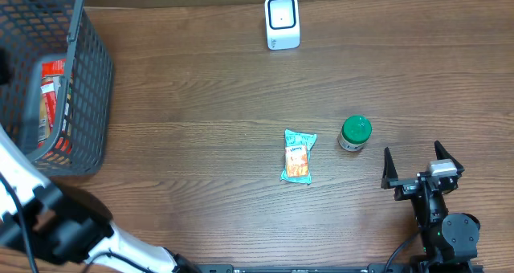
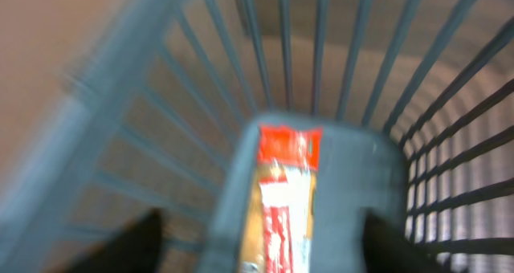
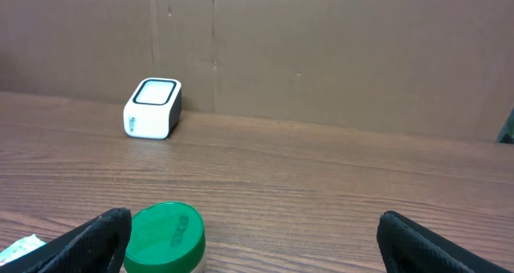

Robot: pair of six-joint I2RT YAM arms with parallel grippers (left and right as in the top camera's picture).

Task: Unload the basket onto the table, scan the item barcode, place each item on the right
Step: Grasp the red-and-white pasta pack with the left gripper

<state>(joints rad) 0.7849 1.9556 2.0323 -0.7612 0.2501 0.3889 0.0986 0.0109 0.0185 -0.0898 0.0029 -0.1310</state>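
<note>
**Left arm** [image 1: 120,242]: white tubular links joined by bulky black joints, with a thin black cable [image 1: 18,217] alongside.
**Right arm** [image 1: 444,217]: black throughout, with a round joint housing [image 1: 460,229].
**Right gripper** [image 1: 412,148]: two black tapering fingers [image 1: 389,170] on a black crossbar, topped by a small grey block [image 1: 442,168]. The wrist view shows rounded tips.
**Left gripper** [image 2: 261,249]: the fingertips are dark and blurred.

White scanner [image 3: 152,108] far behind green-lidded jar [image 3: 163,238]

1 basket [image 1: 90,104], 1 scanner [image 1: 282,22], 1 jar [image 1: 354,133], 2 snack pkts [image 1: 298,155] [image 2: 279,194].
</note>
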